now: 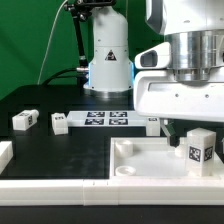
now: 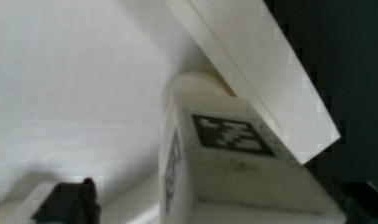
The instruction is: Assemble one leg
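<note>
A leg, a small white block with a black-and-white tag, stands upright at the corner of the large white panel at the exterior view's right. My gripper hangs just above it and is open, with one dark finger clear of the leg's side. In the wrist view the leg lies between the fingers beside the panel's raised rim. There is a gap between the leg and one fingertip. The gripper straddles the leg without gripping it.
Three loose legs lie on the black table: one at the exterior view's left, one beside it, one near the gripper. The marker board lies between them. The robot base stands behind.
</note>
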Motion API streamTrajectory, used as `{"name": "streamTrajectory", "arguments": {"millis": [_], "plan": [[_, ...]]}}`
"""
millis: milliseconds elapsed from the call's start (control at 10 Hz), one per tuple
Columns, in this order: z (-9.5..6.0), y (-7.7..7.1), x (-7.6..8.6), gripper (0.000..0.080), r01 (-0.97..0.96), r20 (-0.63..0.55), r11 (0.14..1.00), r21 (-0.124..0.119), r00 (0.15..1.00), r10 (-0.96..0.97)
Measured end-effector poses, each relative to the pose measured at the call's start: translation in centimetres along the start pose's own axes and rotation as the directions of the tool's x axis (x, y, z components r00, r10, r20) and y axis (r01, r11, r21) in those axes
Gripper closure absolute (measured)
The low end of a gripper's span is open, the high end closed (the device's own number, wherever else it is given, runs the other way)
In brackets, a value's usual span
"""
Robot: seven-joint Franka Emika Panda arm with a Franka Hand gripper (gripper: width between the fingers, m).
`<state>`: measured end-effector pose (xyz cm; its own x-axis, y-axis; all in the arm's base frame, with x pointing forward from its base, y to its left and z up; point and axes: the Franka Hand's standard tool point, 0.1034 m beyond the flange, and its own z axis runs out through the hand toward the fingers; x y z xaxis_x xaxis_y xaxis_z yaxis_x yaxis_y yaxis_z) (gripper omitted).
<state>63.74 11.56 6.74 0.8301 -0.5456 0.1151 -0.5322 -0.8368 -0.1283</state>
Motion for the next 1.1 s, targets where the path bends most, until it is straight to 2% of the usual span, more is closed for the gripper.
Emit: {"name": "streamTrajectory", "arguments": {"millis": [300,500,700,900,1000,1100], "plan": [[-0.02,-0.01,0.06,0.0151,0.320,-0.002,0.947,0.001,0.947,-0.320],[-0.06,-0.05,0.10,0.0151,0.544,-0.003,0.839,0.001,0.839,-0.544],[-0.16,-0.41,-0.17,0.0151,0.614,-0.002,0.789,0.004,0.789,-0.614],[-0.18,-0.42,-0.13,0.0151,0.752,-0.001,0.659,-0.014,0.659,-0.752],[-0.16,-0.35,-0.09,0.0151,0.773,0.000,0.634,-0.017,0.634,-0.773],[-0.15,-0.33,-0.09,0.0278,0.770,0.000,0.638,-0.017,0.638,-0.770]]}}
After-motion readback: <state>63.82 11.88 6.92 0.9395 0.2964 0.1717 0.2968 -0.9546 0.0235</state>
